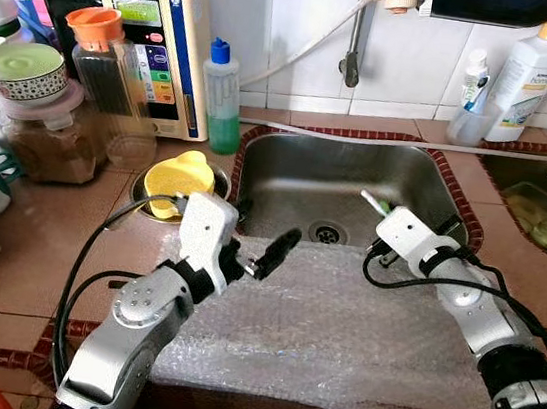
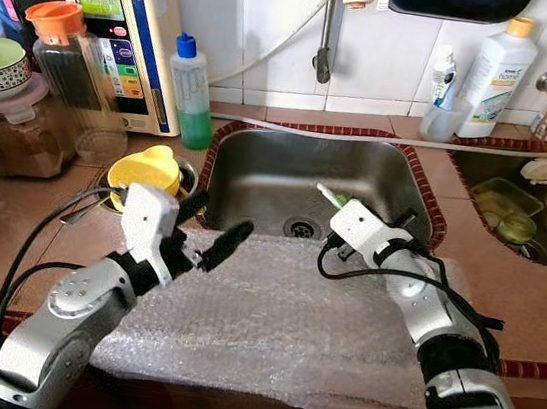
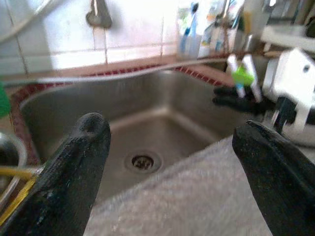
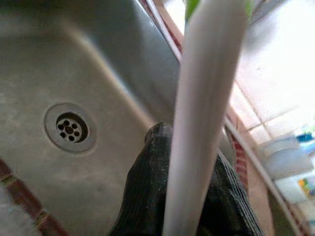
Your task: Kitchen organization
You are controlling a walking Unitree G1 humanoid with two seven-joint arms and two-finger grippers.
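My right gripper [image 1: 383,217] hangs over the front right of the steel sink [image 1: 298,172], shut on a thin white stick with a green part [image 1: 372,200]. In the right wrist view the white stick [image 4: 202,123] runs up between my black fingers [image 4: 152,196], above the drain [image 4: 69,129]. My left gripper [image 1: 262,231] stands open at the sink's front left edge, just over a sheet of bubble wrap [image 1: 338,324] that covers the counter's front. Nothing is between its fingers [image 3: 74,162]. From the left wrist view the right gripper [image 3: 238,96] and its stick [image 3: 241,73] show across the basin.
A yellow lid [image 1: 176,177] lies in a small round basin left of the sink. Jars [image 1: 110,67], a water machine [image 1: 164,39] and a green soap bottle [image 1: 222,97] crowd the back left. A faucet [image 1: 353,44] rises behind the sink. A white bottle [image 1: 527,82] and a second sink [image 1: 544,215] lie right.
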